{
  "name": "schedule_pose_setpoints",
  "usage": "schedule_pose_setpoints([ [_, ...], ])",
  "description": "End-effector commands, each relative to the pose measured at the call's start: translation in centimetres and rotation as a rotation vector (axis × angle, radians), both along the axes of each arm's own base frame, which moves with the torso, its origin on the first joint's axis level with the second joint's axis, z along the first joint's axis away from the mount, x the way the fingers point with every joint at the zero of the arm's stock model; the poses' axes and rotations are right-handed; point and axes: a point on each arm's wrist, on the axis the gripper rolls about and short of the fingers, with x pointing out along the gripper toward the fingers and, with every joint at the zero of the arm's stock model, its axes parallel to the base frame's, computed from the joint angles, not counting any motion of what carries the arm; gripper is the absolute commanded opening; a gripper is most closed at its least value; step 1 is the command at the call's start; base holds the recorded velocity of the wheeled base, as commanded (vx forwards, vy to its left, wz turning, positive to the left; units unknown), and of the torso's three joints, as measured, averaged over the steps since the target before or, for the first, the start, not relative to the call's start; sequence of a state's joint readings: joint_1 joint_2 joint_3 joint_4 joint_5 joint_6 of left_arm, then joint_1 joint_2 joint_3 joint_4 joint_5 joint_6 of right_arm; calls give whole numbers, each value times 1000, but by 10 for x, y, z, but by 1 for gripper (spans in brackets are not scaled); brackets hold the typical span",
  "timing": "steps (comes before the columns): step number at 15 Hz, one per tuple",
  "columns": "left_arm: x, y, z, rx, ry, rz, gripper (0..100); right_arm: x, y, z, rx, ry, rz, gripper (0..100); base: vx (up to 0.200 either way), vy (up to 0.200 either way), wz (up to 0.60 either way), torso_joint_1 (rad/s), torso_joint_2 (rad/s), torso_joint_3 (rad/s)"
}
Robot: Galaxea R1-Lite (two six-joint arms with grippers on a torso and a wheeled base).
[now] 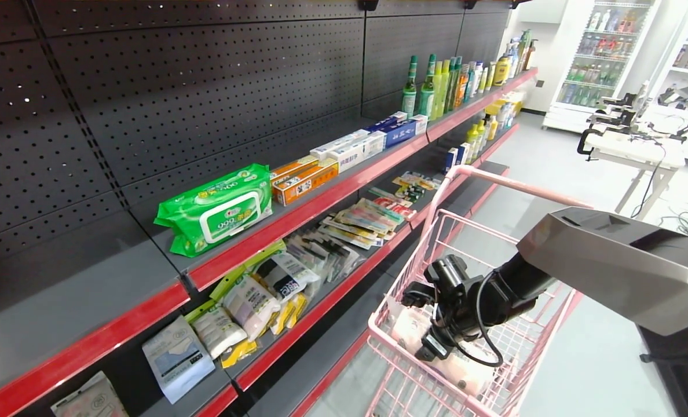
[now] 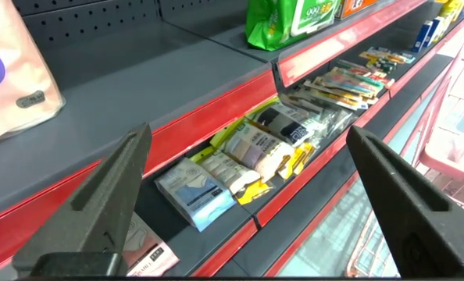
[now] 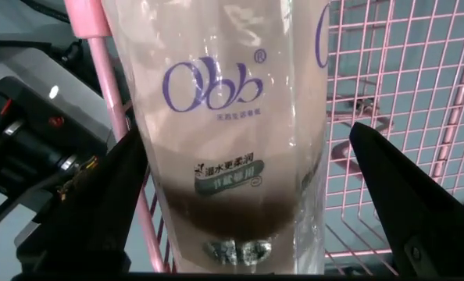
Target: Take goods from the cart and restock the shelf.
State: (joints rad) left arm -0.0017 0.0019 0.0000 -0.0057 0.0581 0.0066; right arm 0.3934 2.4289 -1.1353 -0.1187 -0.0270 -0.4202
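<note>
- Shop aisle: dark shelf [image 1: 297, 217] with red edges, pink cart [image 1: 477, 174] parked alongside.
- Right claw [image 3: 248, 215] is down in the cart, spread wide astride a pink tissue pack [image 3: 224, 117], lined up to grab, not clamped.
- Left claw [image 2: 240, 211] hangs open, empty, by the shelf.

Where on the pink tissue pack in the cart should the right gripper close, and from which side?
Probably across the tissue pack's two long sides at mid-length, coming down from above into the cart. The pack is long and narrow in soft wrapping, so its width should fit the jaws. The open right gripper straddles that width, one finger on each side.
</note>
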Motion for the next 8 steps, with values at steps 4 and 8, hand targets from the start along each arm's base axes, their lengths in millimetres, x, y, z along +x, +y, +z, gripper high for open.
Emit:
schedule_pose_setpoints([
  [4,0,0,0,0,-1,0,100,4,-11,-3,-3,7,-30,100,0,0,0,0,0,0],
  [8,0,0,0,1,-1,0,100,4,-9,-2,0,3,-26,100,0,0,0,0,0,0],
])
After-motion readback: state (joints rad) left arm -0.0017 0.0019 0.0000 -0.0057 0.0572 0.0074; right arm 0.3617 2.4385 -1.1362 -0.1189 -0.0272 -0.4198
